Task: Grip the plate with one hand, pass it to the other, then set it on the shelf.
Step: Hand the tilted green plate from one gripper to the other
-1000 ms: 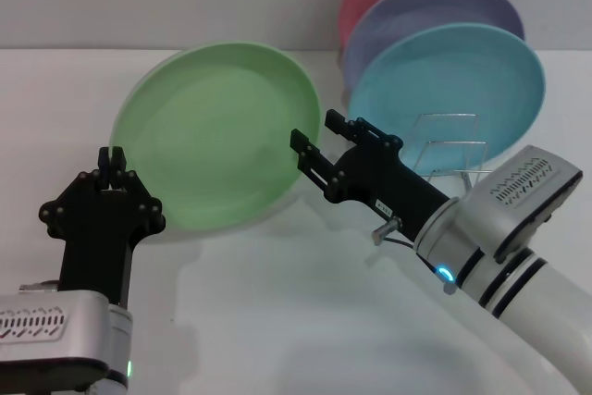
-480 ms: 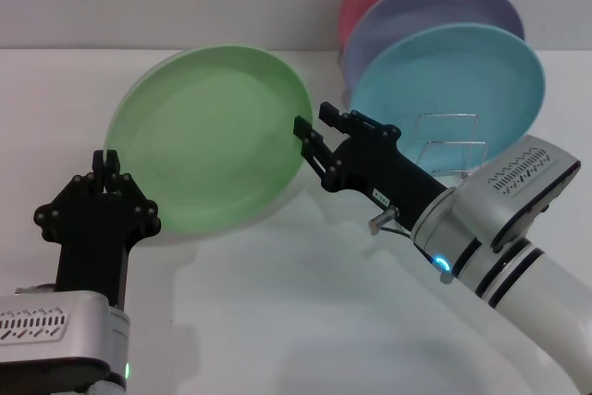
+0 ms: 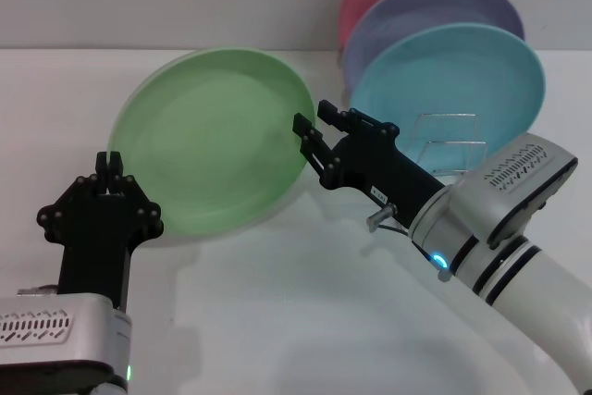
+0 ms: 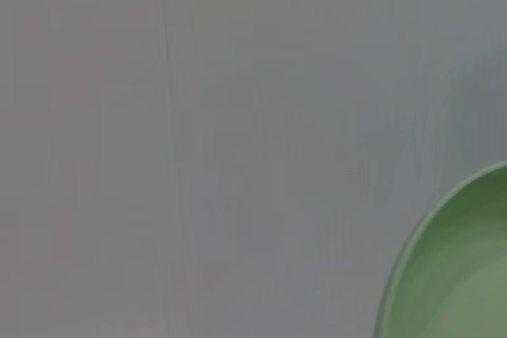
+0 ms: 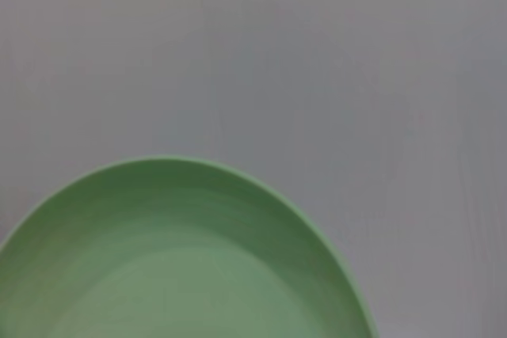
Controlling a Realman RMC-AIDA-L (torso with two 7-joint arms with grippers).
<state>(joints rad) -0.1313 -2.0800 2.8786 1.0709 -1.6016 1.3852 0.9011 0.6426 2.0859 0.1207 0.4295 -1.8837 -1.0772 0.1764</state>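
Head view, table (image 3: pixel 277 321): white, bare at the front.
Plate (image 3: pixel 215 141): pale green, tilted up off the table, between both arms, left of the rack.
Shelf (image 3: pixel 450 147): wire rack, already holding three plates.
Right gripper (image 3: pixel 314 131): jaws narrowly parted around the plate's right rim; contact unclear.
Left gripper (image 3: pixel 113 162): fingers pinched together at the lower left rim, apparently holding it.
Advice: right should clamp firmly before left releases.

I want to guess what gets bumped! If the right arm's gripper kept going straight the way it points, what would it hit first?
Probably the green plate: the right gripper points at its near rim, already touching or almost.
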